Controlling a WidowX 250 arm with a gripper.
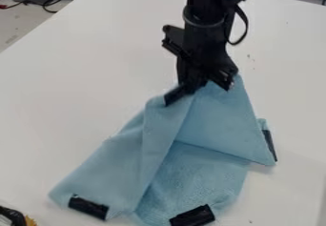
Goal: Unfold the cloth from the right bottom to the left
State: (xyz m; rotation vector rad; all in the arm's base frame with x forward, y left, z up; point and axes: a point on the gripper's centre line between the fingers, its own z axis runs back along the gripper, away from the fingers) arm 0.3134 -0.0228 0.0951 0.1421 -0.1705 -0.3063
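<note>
The black gripper is at the upper middle of the camera view, low at the far end of the light blue cloth. It is shut on the cloth's upper part, which rises in a peak to it. From there one fold slopes down to the lower left, and a pointed flap falls to the right. A textured layer of the cloth lies between them at the bottom. Black patches mark the cloth's edges at the lower left, bottom and right. The fingertips are partly hidden against the dark patch and the cloth.
The cloth rests on a white table. A black and yellow object is at the lower left corner. Dark cables lie beyond the table's edge at the upper left.
</note>
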